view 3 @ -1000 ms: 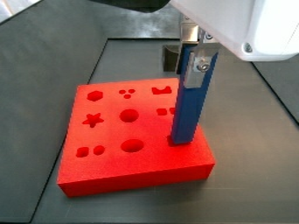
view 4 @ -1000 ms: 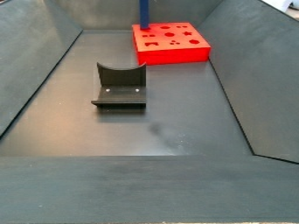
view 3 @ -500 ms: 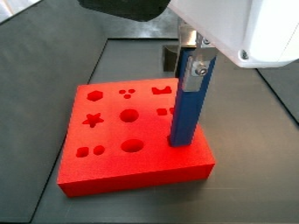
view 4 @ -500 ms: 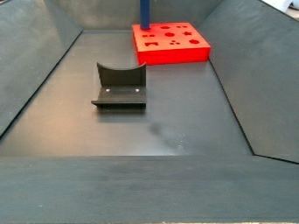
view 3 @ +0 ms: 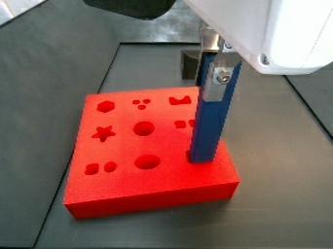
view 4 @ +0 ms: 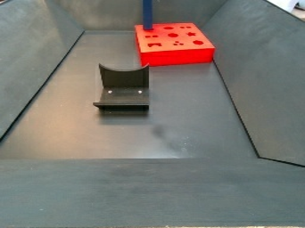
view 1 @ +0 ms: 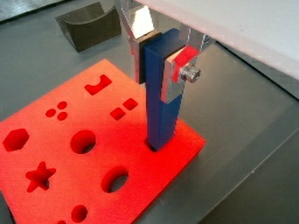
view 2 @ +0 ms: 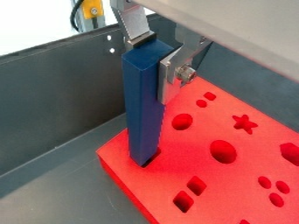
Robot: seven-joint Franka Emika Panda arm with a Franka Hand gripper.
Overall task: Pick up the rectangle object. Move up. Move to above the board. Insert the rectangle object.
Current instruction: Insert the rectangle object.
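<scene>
My wrist housing sits about as high in a side view as 1.0 s ago. My gripper [view 3: 219, 60] and the rectangle object [view 3: 209, 117] show no visible shift.

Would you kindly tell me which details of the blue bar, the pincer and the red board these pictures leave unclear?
- Tall blue rectangular bar: its bottom end sits inside the thick red board, so its depth is hidden in every view.
- Pincer: whether its pads press the bar; the silver plates hide the contact in both wrist views.
- Bar in a side view: cut off by the picture's edge.
</scene>
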